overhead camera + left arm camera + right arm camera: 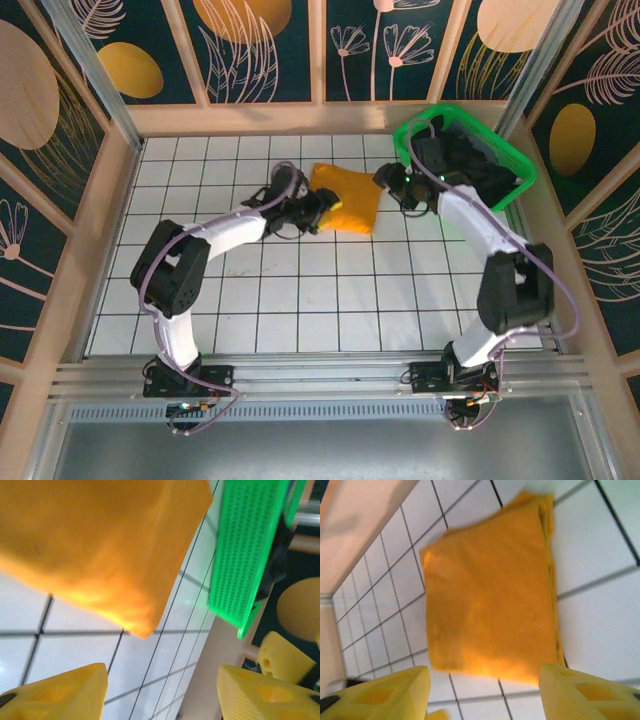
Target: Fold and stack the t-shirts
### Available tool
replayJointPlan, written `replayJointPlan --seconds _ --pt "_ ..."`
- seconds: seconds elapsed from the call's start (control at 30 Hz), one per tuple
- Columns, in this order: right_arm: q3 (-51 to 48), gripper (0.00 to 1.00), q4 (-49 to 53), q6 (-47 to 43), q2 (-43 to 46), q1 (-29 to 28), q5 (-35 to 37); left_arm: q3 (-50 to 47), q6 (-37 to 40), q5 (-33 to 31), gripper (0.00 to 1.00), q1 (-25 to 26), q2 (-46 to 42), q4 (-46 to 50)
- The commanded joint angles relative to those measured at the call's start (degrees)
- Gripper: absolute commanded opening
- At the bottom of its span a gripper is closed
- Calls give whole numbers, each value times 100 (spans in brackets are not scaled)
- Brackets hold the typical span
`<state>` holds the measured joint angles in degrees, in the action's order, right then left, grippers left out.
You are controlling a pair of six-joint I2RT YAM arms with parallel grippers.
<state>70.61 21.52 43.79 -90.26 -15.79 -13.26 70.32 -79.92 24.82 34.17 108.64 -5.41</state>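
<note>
At the left, the left gripper [316, 212] hung just beside the left edge of the orange-yellow t-shirt [346, 200]. Its wrist view showed the left gripper's jaws standing apart over bare grid, holding nothing, with the cloth lying just beyond the fingertips [70, 687].

The shirt lay as a compact folded rectangle on the white gridded table [300, 300], toward the far side and a little right of centre. Its layered edges were visible along one side in the right wrist view.

The right gripper [388, 186] sat just off the shirt's right corner. Its jaws were also apart and empty, with the shirt's near edge between and beyond them.

Farther right, in the far corner, the green mesh basket [518, 168] held the black t-shirts [470, 160] in a dark heap.

The orange shirt's fold looked finished — judging by that, the step in hand was letting go. The next move would call for closing the left gripper on the orange shirt again and moving it to the far-left corner of the table.
</note>
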Motion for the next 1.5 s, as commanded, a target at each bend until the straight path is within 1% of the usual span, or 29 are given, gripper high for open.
replayJointPlan --seconds 0.0,0.07,0.17,0.4,0.47,0.5,0.57,0.63,0.67,0.77,0.9,0.97,1.07,1.17,1.23,1.27,1.3,1.33,1.37,1.4,1.47 --pt "-735 60 -436 546 601 20 -291 -53 -1007 -114 61 210 409 -887" --pt "-952 60 -342 600 891 34 -296 87 -1130 -108 61 316 675 -919" --pt "-1071 60 -180 568 1158 98 -275 428 -1062 -250 62 429 1054 -676" --pt "-1184 60 -43 561 1504 195 -342 903 -1335 -599 61 520 1794 -996" --pt "-1237 60 -36 582 1578 203 -387 1051 -1392 -722 56 519 1979 -1092" --pt "-1270 59 -34 603 1616 206 -405 1132 -1448 -785 50 520 2087 -1157" --pt "-1335 59 -83 638 1731 223 -461 1184 -1638 -910 27 517 2250 -1472" --pt "-1380 59 -195 627 1846 252 -532 1130 -1859 -1200 5 511 2342 -1889" --pt "-1377 59 -216 622 1885 267 -550 1101 -1922 -1328 0 488 2354 -2015" --pt "-1303 59 -160 559 1915 367 -628 843 -2054 -1547 0 301 2239 -2332" --pt "-1234 58 -143 498 1907 486 -695 200 -1803 -1538 0 -239 1763 -2536" --pt "-1195 58 -182 483 1860 512 -746 -175 -1520 -1346 0 -683 1523 -2717" --pt "-1132 58 -265 453 1738 521 -838 -508 -767 -698 0 -1495 1244 -2614" --pt "-1070 57 -366 409 1589 524 -933 -757 189 -204 0 -2380 974 -2280" --pt "-1040 57 -492 368 1489 524 -1055 -719 910 354 0 -2979 999 -2215" --pt "-1032 57 -563 353 1447 518 -1117 -525 1358 635 0 -3212 1076 -2004" --pt "-1023 57 -658 328 1403 520 -1201 -213 2020 805 0 -3427 1179 -1393" --pt "-1031 57 -772 315 1357 516 -1303 52 2654 812 0 -3606 1255 -794" --pt "-1021 57 -860 295 1309 517 -1388 213 3090 745 0 -3731 1304 -320" --pt "-1001 57 -950 274 1255 517 -1469 341 3424 636 0 -3881 1351 29" --pt "-930 57 -1108 222 1148 499 -1629 284 3619 630 0 -4170 1379 108"
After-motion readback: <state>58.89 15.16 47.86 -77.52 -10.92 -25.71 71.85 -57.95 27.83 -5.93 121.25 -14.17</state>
